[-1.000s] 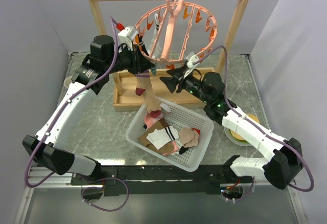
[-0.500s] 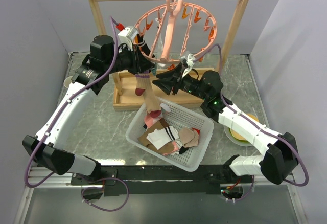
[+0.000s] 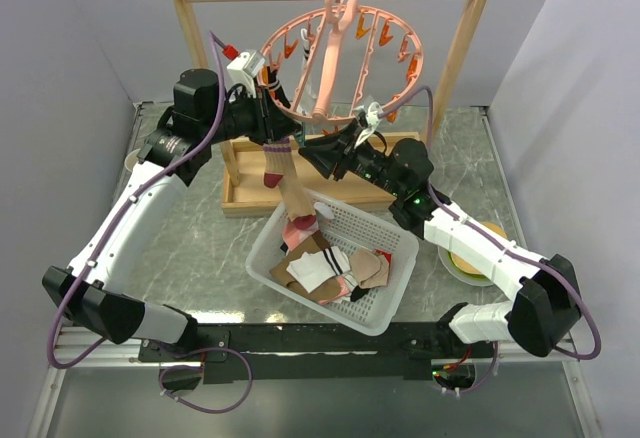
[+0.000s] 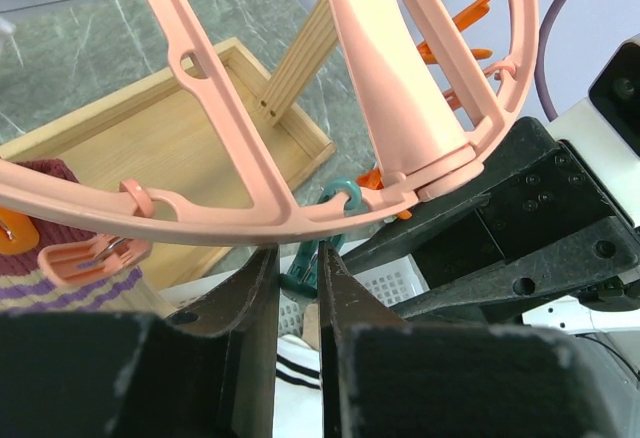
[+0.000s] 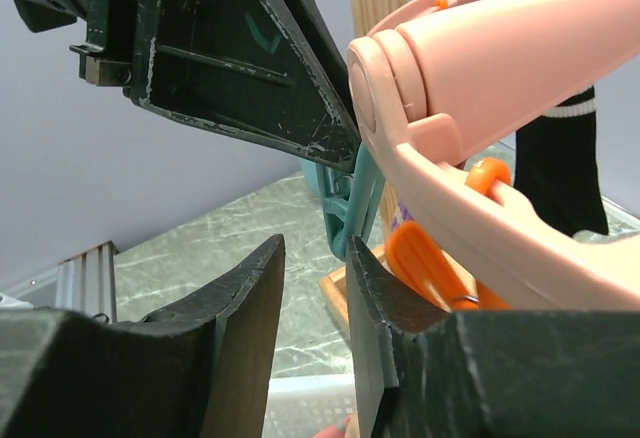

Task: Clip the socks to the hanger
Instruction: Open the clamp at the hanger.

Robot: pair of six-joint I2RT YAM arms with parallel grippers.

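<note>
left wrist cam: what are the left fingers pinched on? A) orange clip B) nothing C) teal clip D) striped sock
C: the left fingers are closed on the teal clip that hangs from the rim of the hanger.

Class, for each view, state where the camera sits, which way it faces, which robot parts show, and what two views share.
Top external: above and behind the bases, looking down and forward at the round salmon-pink plastic ring hanger; left arm and right arm show.
Left wrist: on the left arm, looking across the ring's rim; the left pincer grips a small teal plastic clip.
Right wrist: on the right arm, facing that clip; the right pincer shows, fingers apart.
Shared: both wrist views show the teal clip and hanger.
</note>
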